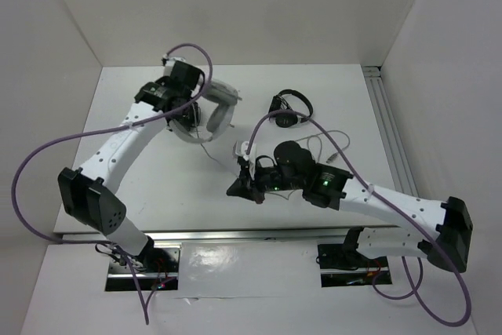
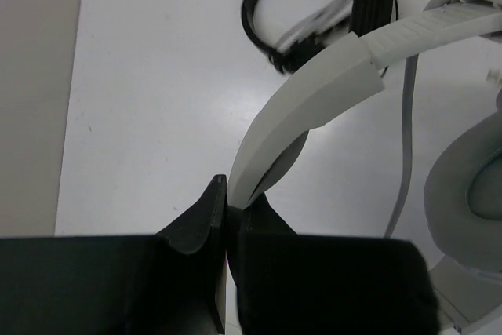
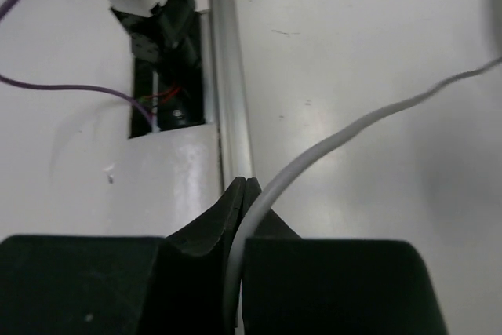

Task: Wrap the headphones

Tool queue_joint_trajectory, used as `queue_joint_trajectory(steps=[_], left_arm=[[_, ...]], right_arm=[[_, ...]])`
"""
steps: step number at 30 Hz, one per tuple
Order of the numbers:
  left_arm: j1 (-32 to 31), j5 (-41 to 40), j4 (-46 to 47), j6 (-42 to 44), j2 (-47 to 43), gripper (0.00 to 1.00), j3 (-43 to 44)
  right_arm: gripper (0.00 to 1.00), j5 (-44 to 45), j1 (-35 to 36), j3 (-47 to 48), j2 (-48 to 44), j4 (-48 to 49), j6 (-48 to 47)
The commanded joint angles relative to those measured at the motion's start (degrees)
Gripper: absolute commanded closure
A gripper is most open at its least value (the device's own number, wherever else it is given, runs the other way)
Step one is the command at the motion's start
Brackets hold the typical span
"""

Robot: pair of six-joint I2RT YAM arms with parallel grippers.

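The table (image 1: 176,190) lies bare at the lower middle of the top view and along its upper edge. The centre is crowded: the headphones (image 1: 222,107), a black headset (image 1: 292,106) and the right arm's black gripper (image 1: 294,154) sit near each other, with the thin cable (image 3: 353,123) strung across the gap between them.

The right arm's black two-finger gripper (image 3: 245,191) fills the bottom of the right wrist view, its jaws pressed together on a thin light-grey cable (image 3: 353,127) that rises from between the tips and curves up and away to the right edge, above the white tabletop (image 3: 353,29). Just left of the fingertips a straight silver metal rail (image 3: 223,76) runs up the view. Left of the rail, a dark rectangular opening (image 3: 169,76) holds black hardware and red wires, and a slim purple cable (image 3: 63,85) crosses the white surface towards it.
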Motion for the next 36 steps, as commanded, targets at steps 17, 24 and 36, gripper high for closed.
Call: queue_joint_trajectory(steps=[17, 24, 36], left_arm=[[-21.08, 25.03, 9.56, 12.67, -10.66, 1.0, -26.49], [-29.07, 32.42, 8.42, 12.67, -23.3, 1.0, -30.1], [-35.42, 36.75, 1.47, 14.78, -32.39, 1.0, -15.61]], right_arm=[[1.0, 59.77, 0.07, 19.52, -5.16, -5.02, -24.61], [0.95, 48.73, -13.53, 19.78, -2.53, -0.41, -22.09], [1.0, 8.84, -27.51, 29.45, 14.16, -7.71, -14.71]])
